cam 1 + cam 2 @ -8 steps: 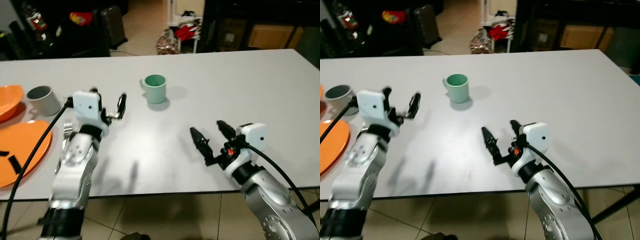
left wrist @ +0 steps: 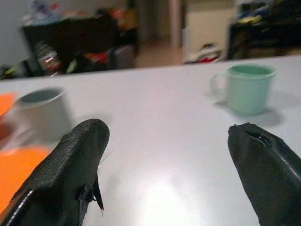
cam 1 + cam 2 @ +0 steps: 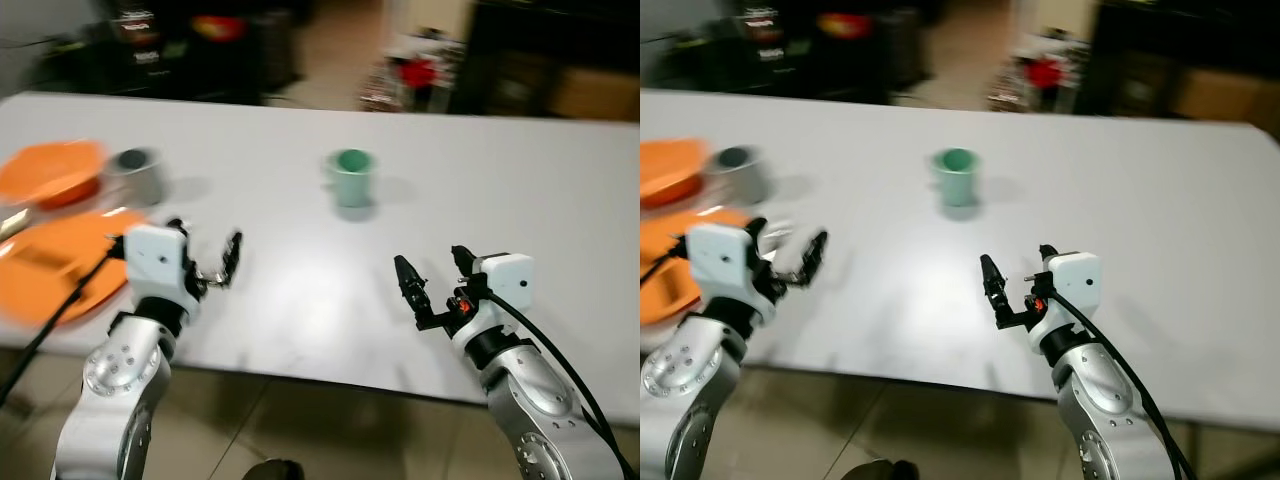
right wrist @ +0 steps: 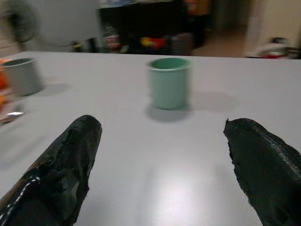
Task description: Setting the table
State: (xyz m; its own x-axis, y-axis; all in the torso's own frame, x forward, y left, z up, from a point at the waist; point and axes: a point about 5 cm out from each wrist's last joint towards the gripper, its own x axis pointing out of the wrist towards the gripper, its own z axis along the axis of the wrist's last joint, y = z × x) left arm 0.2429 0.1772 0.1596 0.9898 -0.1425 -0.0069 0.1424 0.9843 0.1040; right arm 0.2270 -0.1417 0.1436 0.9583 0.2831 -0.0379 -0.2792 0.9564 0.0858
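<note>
On the smooth white table (image 3: 560,190) we note a mint-green cylindrical mug (image 3: 351,177), upright, well beyond our left gripper (image 3: 208,262) and right gripper (image 3: 434,283), both spread, empty. Orange plates (image 3: 50,270) at left are blurred.

Both head views are smeared by motion, so edges read soft throughout. The orange plate (image 3: 55,265) runs off the left edge, and the left arm covers part of its near rim. A pale strip (image 3: 12,222) lying between the plate and the orange bowl (image 3: 55,172) is too blurred to identify; possibly cutlery. The grey mug (image 2: 41,112) shows no readable handle. Items on the dark shelving (image 3: 170,30) behind the white table (image 3: 560,180) reduce to red and white patches. In the left wrist view, the left finger's base is cut off by the bottom edge.
</note>
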